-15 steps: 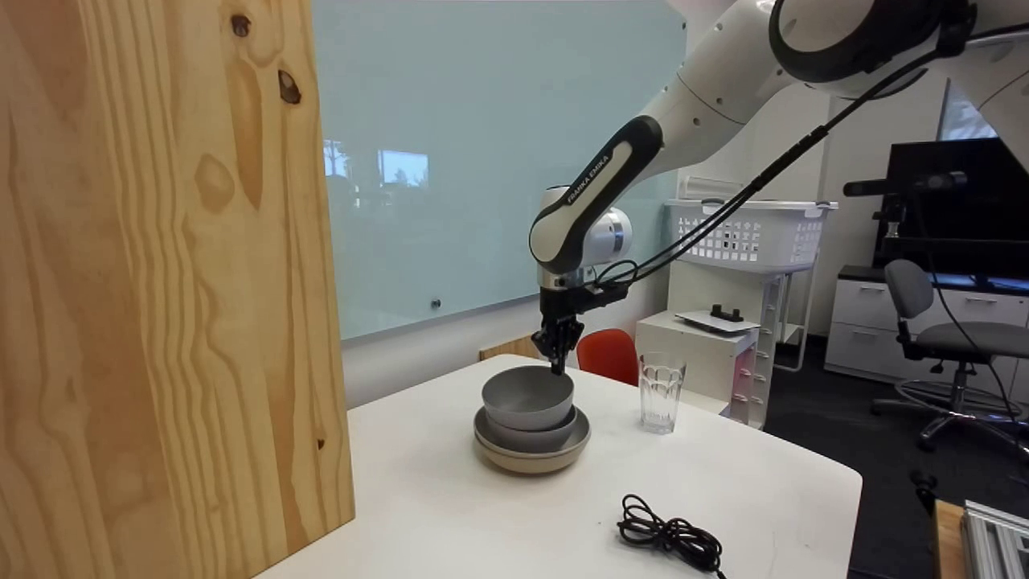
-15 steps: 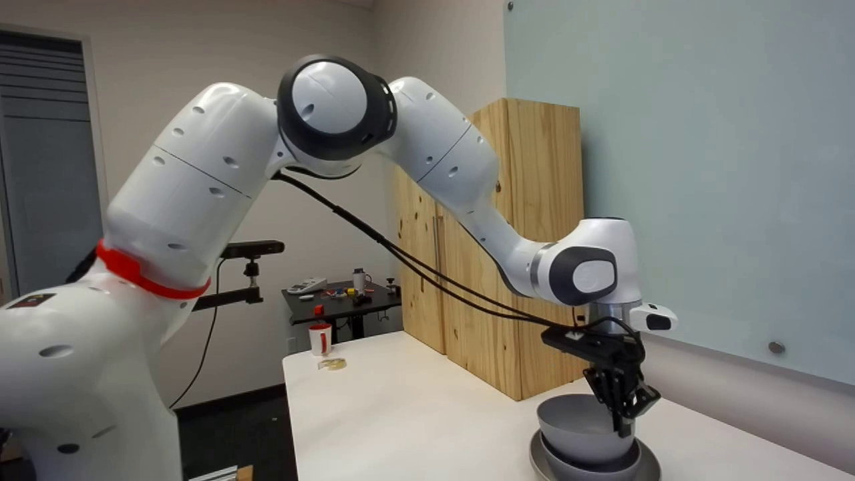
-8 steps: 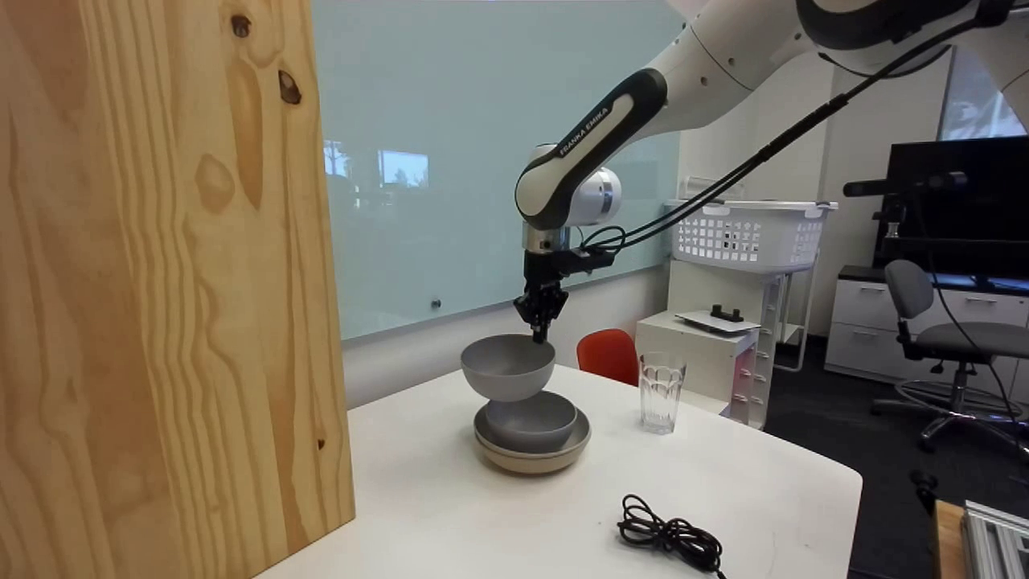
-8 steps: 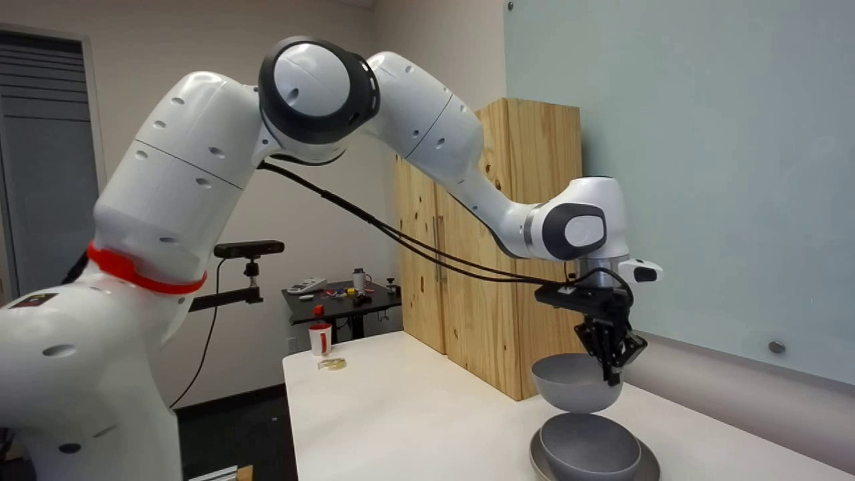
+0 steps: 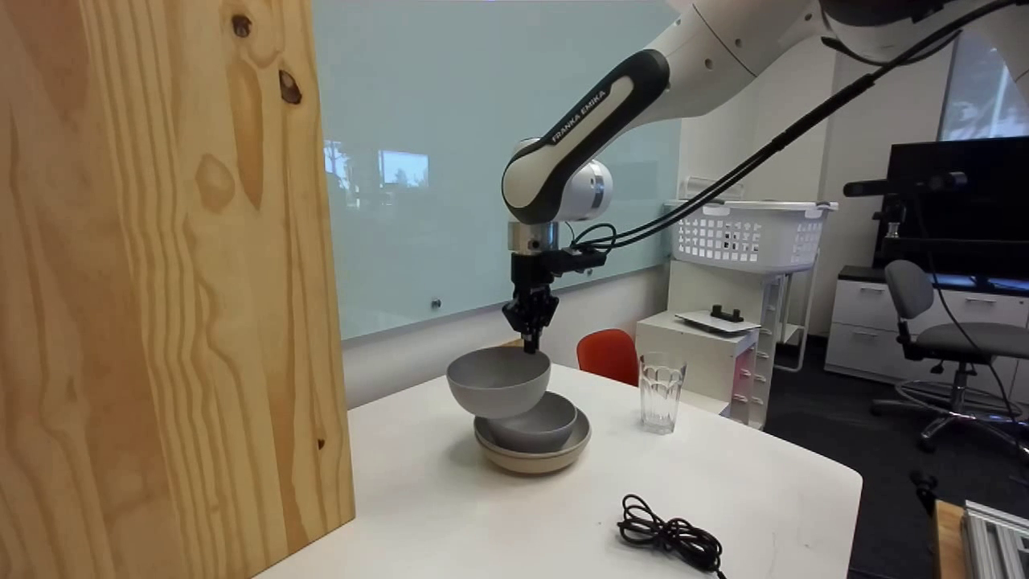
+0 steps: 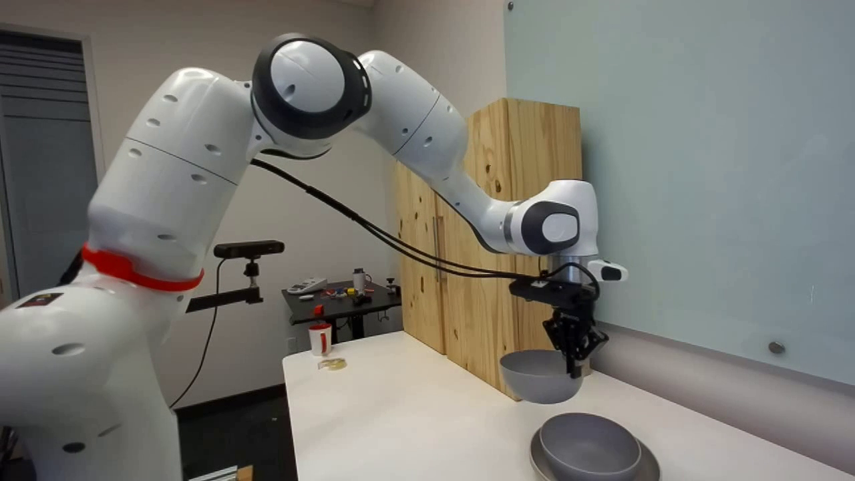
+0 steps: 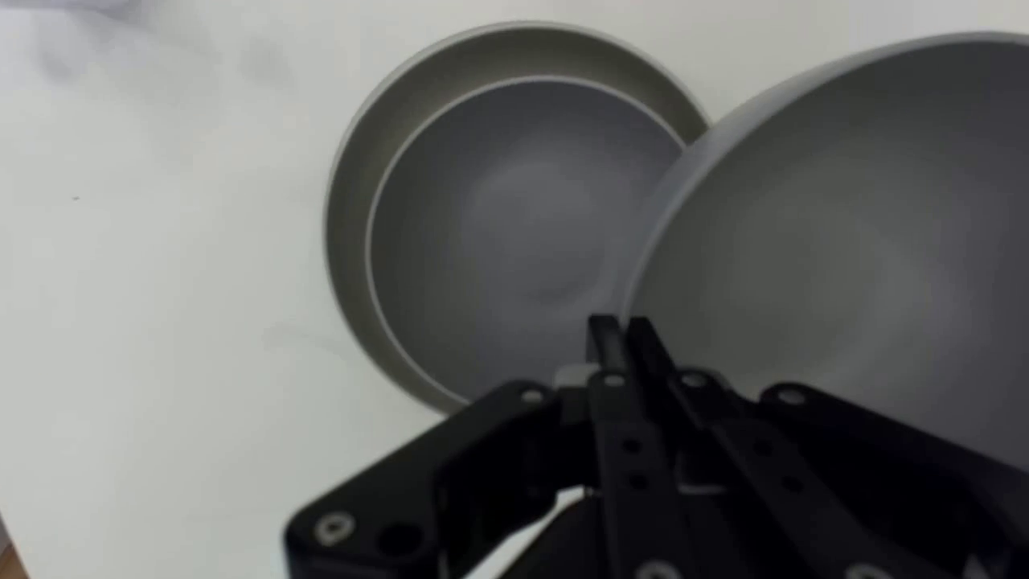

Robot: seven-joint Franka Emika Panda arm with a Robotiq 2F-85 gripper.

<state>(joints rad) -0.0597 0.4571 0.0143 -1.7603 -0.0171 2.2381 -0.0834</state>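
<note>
My gripper [image 7: 622,323] is shut on the rim of a grey bowl [image 7: 836,233]. One finger is inside the bowl and one outside. In both exterior views the gripper [image 5: 530,346] [image 6: 574,371] points down and the held bowl [image 5: 492,386] [image 6: 536,382] hangs in the air, roughly level. A second grey bowl [image 6: 591,444] stands below it, inside a wider shallow dish [image 5: 534,464] with a tan outside. In the wrist view the held bowl covers part of the lower bowl [image 7: 514,217] and of the dish's rim [image 7: 347,217].
A clear glass [image 5: 661,394] and a coiled black cable [image 5: 671,537] are on the white table [image 5: 434,515]. A tall wooden cabinet [image 6: 481,280] stands beside the bowls. A red and white mug [image 6: 319,339] is at the table's far end. A glass board [image 5: 482,161] lines the wall.
My gripper has lifted the upper bowl out of the lower one, then carried it sideways towards the wooden cabinet. The lower bowl and dish have stayed in place.
</note>
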